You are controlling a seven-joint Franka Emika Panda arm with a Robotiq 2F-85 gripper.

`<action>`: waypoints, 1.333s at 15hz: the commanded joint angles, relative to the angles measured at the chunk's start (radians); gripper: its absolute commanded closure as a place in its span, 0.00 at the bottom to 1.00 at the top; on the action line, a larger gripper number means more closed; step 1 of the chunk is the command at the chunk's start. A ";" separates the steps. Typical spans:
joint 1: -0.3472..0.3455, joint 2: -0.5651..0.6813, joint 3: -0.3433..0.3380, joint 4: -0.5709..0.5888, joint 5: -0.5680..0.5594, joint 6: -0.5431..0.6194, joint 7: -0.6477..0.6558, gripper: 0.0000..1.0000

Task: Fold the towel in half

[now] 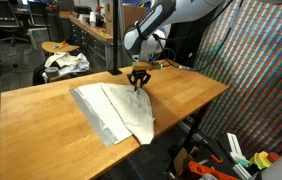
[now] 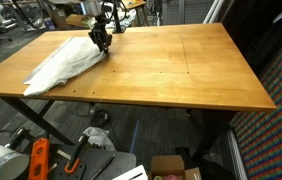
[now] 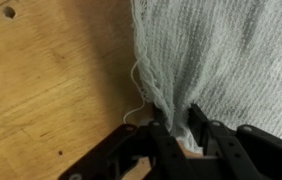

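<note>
A grey-white towel (image 1: 113, 108) lies partly folded on the wooden table (image 1: 41, 120). It also shows in an exterior view (image 2: 66, 62) as a crumpled long shape near the table's left end. My gripper (image 1: 138, 84) is down at the towel's far corner, also seen in an exterior view (image 2: 100, 42). In the wrist view the black jaws (image 3: 178, 135) are closing on a bunched edge of the towel (image 3: 221, 50), with a loose thread hanging beside them.
A stool with crumpled cloth (image 1: 63, 62) stands behind the table. Tools and boxes lie below the table's front edge. A patterned curtain (image 1: 261, 70) hangs to one side. Bare wood (image 2: 181, 70) stretches beyond the towel.
</note>
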 commanded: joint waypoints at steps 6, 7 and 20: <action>0.069 -0.210 -0.016 -0.206 -0.033 0.097 0.033 0.88; 0.100 -0.251 -0.024 -0.251 -0.072 0.123 0.067 0.86; 0.293 -0.354 0.061 -0.363 -0.442 0.156 0.527 0.89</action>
